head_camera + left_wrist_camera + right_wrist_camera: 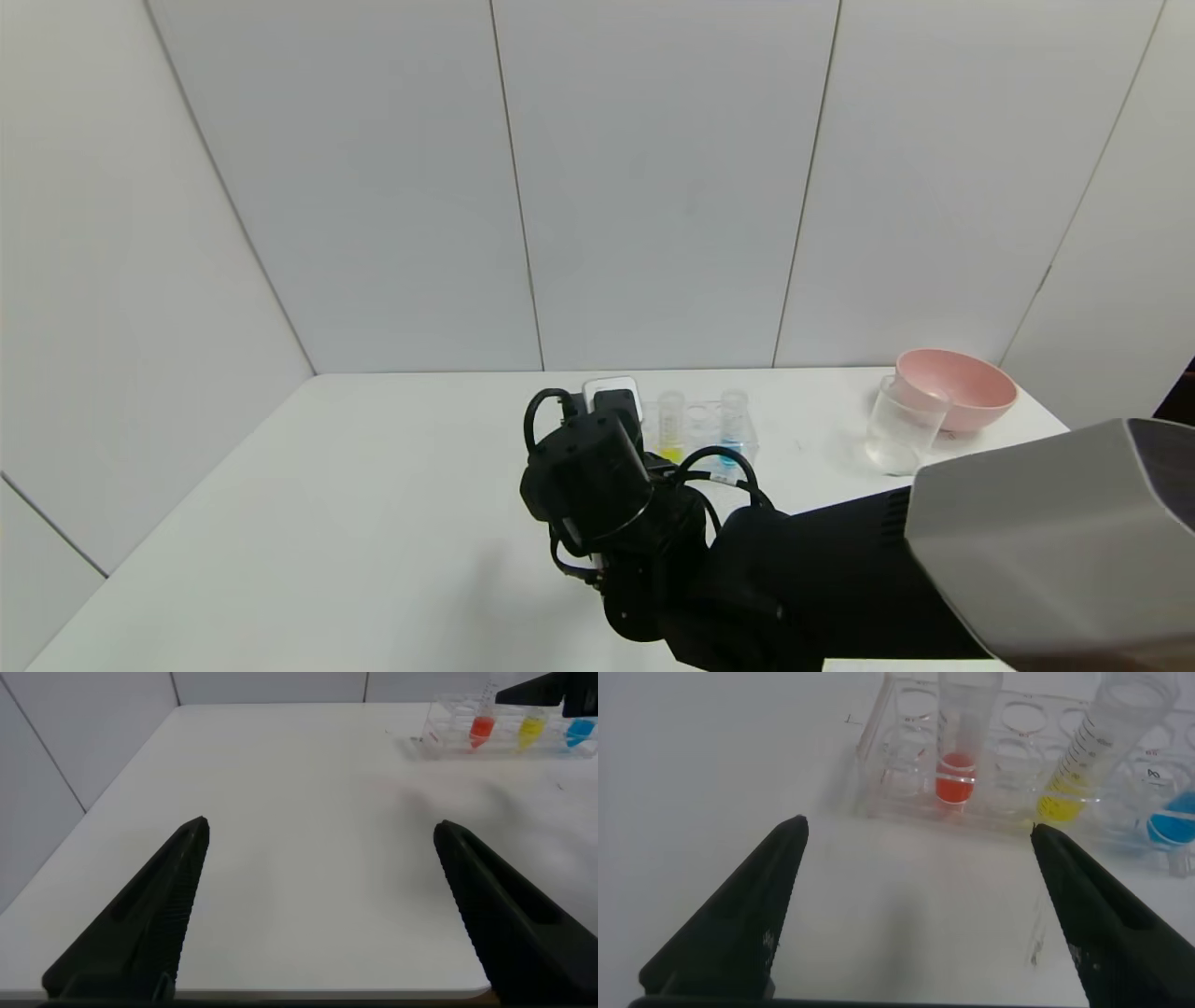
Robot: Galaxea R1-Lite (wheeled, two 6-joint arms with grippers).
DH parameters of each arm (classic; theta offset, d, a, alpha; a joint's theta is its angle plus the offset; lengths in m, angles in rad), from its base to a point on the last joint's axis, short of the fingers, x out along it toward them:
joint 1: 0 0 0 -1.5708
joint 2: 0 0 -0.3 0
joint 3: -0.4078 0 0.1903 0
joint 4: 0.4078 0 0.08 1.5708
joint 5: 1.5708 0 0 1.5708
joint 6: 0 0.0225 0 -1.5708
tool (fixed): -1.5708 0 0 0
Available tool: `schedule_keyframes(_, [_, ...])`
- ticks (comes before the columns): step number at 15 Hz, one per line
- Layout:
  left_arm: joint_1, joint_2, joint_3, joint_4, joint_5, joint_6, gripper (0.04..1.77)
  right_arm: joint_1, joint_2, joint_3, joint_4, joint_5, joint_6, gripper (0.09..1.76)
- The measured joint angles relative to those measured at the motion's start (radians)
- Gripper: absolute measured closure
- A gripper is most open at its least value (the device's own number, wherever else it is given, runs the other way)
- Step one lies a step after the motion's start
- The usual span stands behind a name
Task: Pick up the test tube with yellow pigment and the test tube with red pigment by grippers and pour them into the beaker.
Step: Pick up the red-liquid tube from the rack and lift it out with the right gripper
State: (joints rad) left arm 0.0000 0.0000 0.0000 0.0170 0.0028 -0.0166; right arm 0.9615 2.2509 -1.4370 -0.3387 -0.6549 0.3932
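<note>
Spread wide, the fingers (775, 905) of the right gripper (920, 831) hold nothing; bare white table (710, 784) fills the gap between them. In the head view this gripper's black wrist sits over the middle of the table, hiding the near-left part of the clear rack (709, 425).

Just past its fingertips, in the right wrist view, stands that clear rack (896, 765), its near wall facing the open jaws. The test tube with red pigment (959, 742) is upright in a front hole almost in line with the gap, apart from both fingers. The test tube with yellow pigment (1106, 751) stands beside it, leaning slightly, closer to one finger's side. A third tube with blue liquid (1172, 826) is beyond that, at the rack's other end.

The left gripper (322, 831) hovers high at the near side of the table, well apart from the rack, its fingers (168, 887) also parted around bare surface. The table's near edge runs below them, and its left edge meets the wall panels close by. From there the rack (439, 728) shows far off with the red, yellow and blue tubes in a row.

Farther right, near the table's back corner, the beaker (901, 425) stands upright, well apart from the rack, with open table between. A pink bowl (962, 387) sits directly behind it, against the wall.
</note>
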Motion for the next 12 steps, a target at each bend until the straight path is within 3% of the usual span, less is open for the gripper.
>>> schedule_keyframes(12, [0.000, 0.000, 0.000, 0.000, 0.000, 0.000, 0.09, -0.098, 0.208, -0.311, 0.015, -0.016, -0.079, 0.14])
